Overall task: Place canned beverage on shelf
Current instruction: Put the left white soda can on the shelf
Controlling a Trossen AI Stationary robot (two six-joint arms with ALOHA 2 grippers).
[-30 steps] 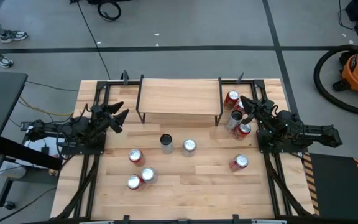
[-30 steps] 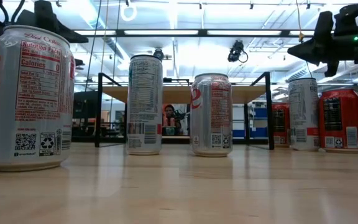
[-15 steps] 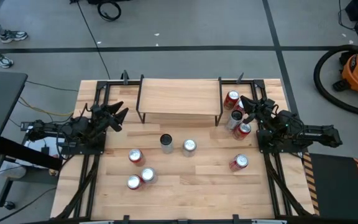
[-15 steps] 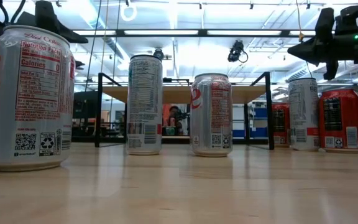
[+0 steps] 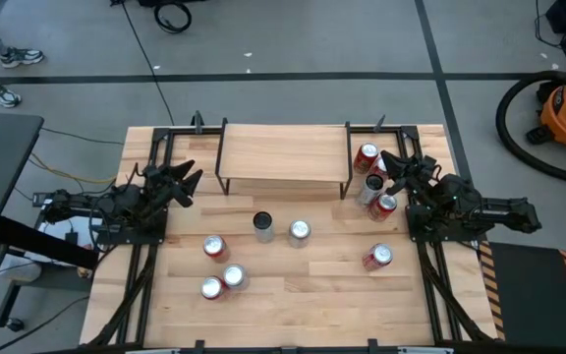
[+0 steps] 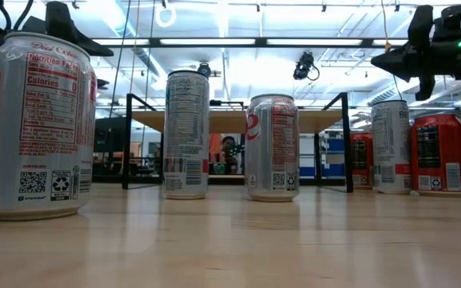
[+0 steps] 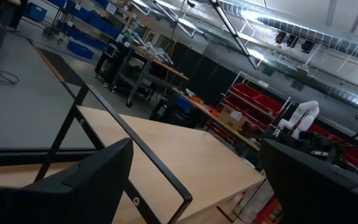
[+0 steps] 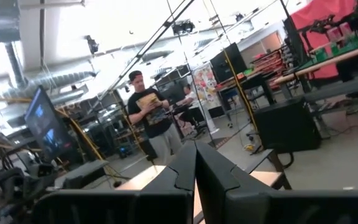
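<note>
The shelf (image 5: 283, 155), a light-wood board on thin black legs, stands at the table's far middle, with nothing on it. Several cans stand upright on the tabletop. A tall silver can (image 5: 262, 225) and a silver can (image 5: 299, 231) are in front of the shelf. Three red-and-silver cans (image 5: 222, 270) are near left. Four cans (image 5: 373, 183) stand by the shelf's right end, and one red can (image 5: 378, 257) stands farther toward the near edge. My left gripper (image 5: 191, 174) hovers open at the table's left. My right gripper (image 5: 388, 162) hovers shut above the right-hand cans (image 6: 390, 144).
Black frame rails (image 5: 150, 265) run along both sides of the table. In the low view a large silver can (image 6: 37, 128) stands close at the left. There is bare tabletop (image 5: 303, 285) near the front middle. A person (image 8: 151, 121) stands in the room beyond the table.
My right gripper has rolled a little about the line it points along and has stayed where it was. Nothing on the table has moved.
</note>
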